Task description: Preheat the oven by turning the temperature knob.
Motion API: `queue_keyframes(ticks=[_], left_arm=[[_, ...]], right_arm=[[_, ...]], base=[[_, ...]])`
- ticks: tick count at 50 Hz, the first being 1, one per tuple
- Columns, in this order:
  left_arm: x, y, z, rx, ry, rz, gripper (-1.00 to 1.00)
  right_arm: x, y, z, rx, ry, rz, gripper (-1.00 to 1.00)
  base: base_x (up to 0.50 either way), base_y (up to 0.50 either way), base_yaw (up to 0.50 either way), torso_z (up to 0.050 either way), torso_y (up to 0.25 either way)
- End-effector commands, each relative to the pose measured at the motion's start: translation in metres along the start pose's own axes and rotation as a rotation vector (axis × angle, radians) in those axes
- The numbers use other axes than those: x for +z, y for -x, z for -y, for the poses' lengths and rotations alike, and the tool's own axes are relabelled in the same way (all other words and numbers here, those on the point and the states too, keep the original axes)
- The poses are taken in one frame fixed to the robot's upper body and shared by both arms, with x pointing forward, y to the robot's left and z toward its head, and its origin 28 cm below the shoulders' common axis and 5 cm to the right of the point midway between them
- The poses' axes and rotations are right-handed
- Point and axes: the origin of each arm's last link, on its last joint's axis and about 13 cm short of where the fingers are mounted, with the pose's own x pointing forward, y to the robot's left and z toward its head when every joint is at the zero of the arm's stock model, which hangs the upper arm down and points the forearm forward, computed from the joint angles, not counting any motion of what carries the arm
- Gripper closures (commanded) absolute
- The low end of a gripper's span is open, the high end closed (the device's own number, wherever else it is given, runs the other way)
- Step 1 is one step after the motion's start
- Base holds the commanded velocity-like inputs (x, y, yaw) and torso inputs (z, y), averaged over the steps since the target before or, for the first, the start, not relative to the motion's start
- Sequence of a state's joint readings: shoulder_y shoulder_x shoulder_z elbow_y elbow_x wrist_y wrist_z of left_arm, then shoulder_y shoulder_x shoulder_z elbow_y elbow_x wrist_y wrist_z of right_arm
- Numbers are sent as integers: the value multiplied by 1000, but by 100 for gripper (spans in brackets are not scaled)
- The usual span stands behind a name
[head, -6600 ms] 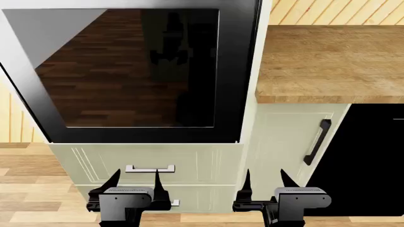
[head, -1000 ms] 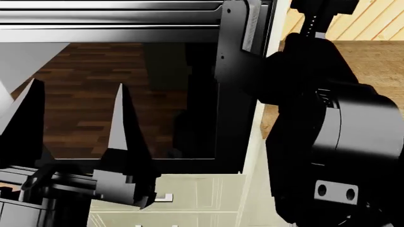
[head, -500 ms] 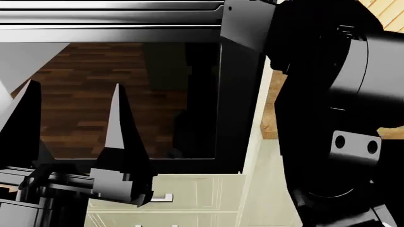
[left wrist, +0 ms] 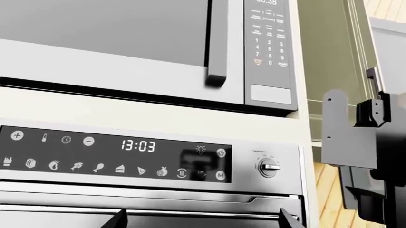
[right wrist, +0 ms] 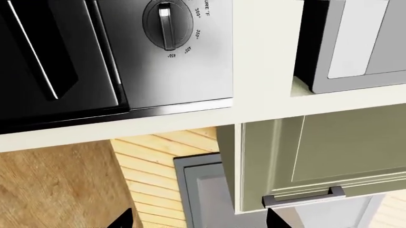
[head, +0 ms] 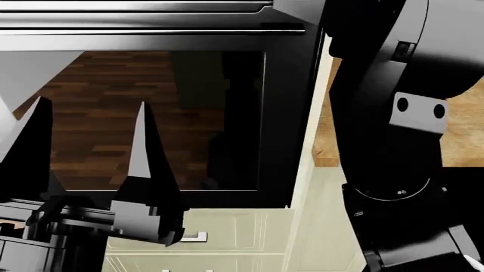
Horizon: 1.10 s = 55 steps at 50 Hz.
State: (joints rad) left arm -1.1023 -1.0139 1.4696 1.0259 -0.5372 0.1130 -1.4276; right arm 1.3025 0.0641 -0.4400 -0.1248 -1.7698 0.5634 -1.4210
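Clearly, the oven (left wrist: 152, 161) display (left wrist: 138, 146) reads 13:03 beside its knob (left wrist: 269, 167).

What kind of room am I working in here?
Most likely a home kitchen. A built-in oven with a lit control panel and a temperature knob sits below a microwave, with pale cabinet drawers under it and a wooden countertop alongside.

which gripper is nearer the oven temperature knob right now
Right. Its wrist view shows the temperature knob close up, not yet touched. The left gripper hangs lower, before the oven door glass.
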Motion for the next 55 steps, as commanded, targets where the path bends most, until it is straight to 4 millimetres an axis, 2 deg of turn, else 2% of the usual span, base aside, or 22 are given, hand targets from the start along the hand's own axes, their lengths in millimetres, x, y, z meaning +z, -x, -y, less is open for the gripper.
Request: queue_keyframes(ticks=[1,23,33,55], left_arm=[[-4,-2,-1,3,-1,-9,-100],[0,-2,-3,8,2,-5,-100],[1,-1,-3,9,3,-4,-100],[1,-1,-3,7,3,-4,-100]], right_arm=[[2,-16,4,6,-15,-26,-100],[19,-2,37,-24,11,6,-100],[33,0,36,-21,31,57,-100],[45,-5,28,-4,36,119,-100]], base=[[0,0,0,0,0],[0,0,0,0,0],[0,0,0,0,0],[0,0,0,0,0]])
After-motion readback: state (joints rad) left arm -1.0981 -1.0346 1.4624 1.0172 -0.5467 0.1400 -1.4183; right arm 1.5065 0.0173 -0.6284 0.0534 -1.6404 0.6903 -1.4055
